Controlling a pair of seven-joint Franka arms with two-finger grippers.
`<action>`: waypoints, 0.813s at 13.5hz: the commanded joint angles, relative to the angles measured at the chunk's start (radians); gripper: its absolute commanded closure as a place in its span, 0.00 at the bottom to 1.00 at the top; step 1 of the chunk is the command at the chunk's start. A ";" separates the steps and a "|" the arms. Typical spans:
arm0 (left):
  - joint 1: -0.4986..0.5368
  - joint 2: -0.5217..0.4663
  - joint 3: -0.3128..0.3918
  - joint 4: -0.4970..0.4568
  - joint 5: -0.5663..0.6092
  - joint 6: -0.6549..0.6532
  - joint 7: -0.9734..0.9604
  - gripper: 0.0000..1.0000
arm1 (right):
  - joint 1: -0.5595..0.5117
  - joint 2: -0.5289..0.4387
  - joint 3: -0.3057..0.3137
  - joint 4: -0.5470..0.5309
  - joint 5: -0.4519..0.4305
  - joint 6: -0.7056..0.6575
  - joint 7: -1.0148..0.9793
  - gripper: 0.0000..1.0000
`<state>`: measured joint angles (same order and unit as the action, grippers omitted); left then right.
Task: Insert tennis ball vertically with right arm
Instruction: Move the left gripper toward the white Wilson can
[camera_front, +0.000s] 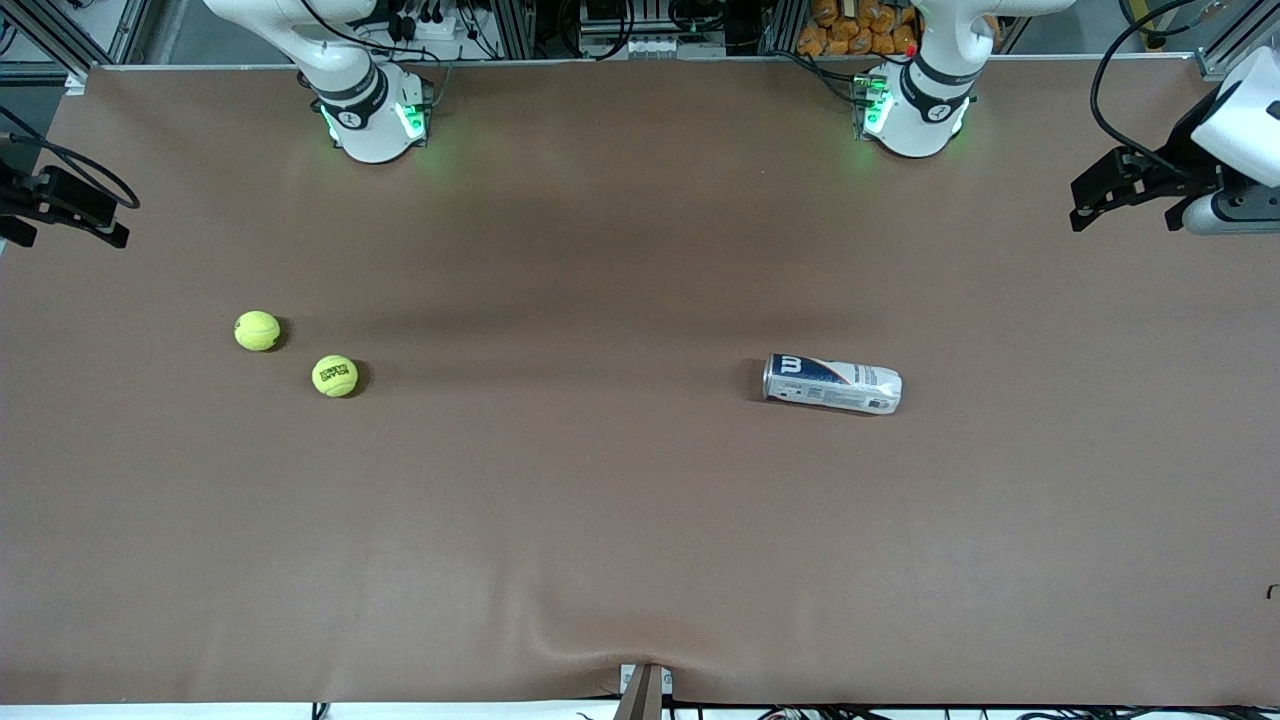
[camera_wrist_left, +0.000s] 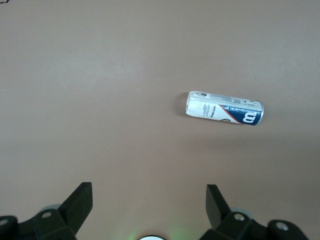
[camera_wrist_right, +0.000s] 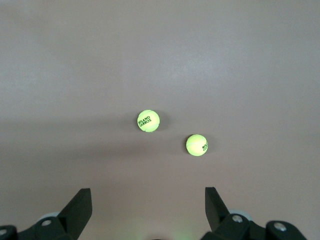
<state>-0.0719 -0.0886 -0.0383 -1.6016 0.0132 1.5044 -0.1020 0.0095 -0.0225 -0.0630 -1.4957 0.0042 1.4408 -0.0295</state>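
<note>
Basically you're at the very start: nothing's picked up yet, and the can (camera_front: 833, 383) lies on its side on the brown surface (camera_front: 640, 520) toward the left arm's end, so no vertical insert is possible until it's stood upright w/ its mouth up. Your right pincer (camera_wrist_right: 145, 207) hangs high over the two tennis balls, fingers spread wide, holding nothing; same for the left pincer (camera_wrist_left: 147, 205) over the can, wide apart and empty. Balls sit toward the right arm's end, well apart from the can: the printed ball (camera_front: 335, 376) is nearer the front camera, the plainer ball (camera_front: 257, 330) just beside it, not touching. Next move, as I judge it: left arm probably needs to upright and steady the can, then you drop the right pincer straight onto one ball. Both balls are bright yellow-green felt, round, so likely to roll if nudged. Can is white/blue w/ a thin red stripe; I can't tell which end is open.
</note>
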 joint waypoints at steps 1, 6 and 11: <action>0.004 0.003 -0.003 0.016 0.001 -0.018 -0.012 0.00 | -0.023 0.010 0.014 0.025 0.017 -0.014 -0.012 0.00; 0.004 0.006 -0.003 0.022 0.004 -0.018 -0.013 0.00 | -0.023 0.010 0.014 0.023 0.017 -0.014 -0.012 0.00; -0.019 0.059 -0.014 0.017 0.001 -0.018 0.008 0.00 | -0.023 0.010 0.014 0.023 0.019 -0.014 -0.012 0.00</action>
<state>-0.0808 -0.0748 -0.0435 -1.6020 0.0132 1.4992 -0.1017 0.0087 -0.0222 -0.0630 -1.4957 0.0043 1.4401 -0.0295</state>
